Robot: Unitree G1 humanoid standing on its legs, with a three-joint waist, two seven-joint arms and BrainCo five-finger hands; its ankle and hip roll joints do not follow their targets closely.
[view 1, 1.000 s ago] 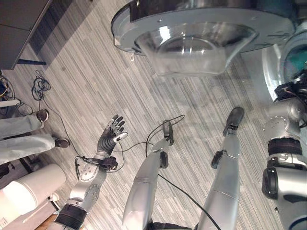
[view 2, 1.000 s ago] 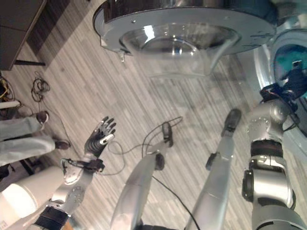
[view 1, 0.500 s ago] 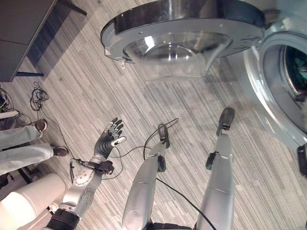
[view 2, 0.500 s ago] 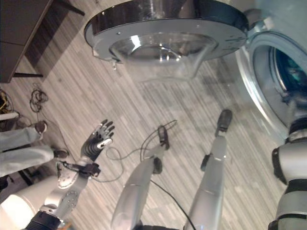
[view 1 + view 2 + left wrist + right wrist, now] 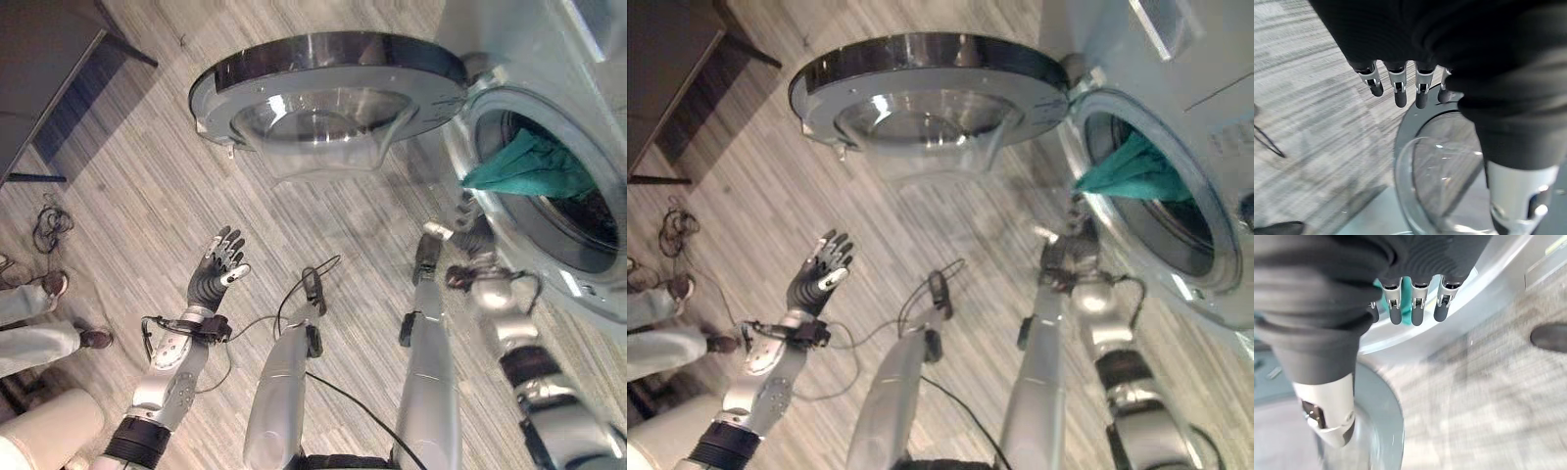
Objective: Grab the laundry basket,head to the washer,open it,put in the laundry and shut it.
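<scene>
Left hand point(image 5: 217, 274) raised, fingers point(image 5: 1399, 93) straight; right hand point(image 5: 1327, 352) empty, relaxed.

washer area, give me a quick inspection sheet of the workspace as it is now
surface: grey striped plank floor, bare around the washer.
job's things: washer with its door swung wide open; teal laundry hangs over the drum's rim, partly inside.
clutter: nothing seen by the washer.
hands: left hand open, raised over the floor, holding nothing; right hand open, near the drum opening, holding nothing.
cables: a dark bundle of cables on the floor at the left.
surroundings: dark cabinet at upper left; a person's legs and shoes at the left edge.
</scene>
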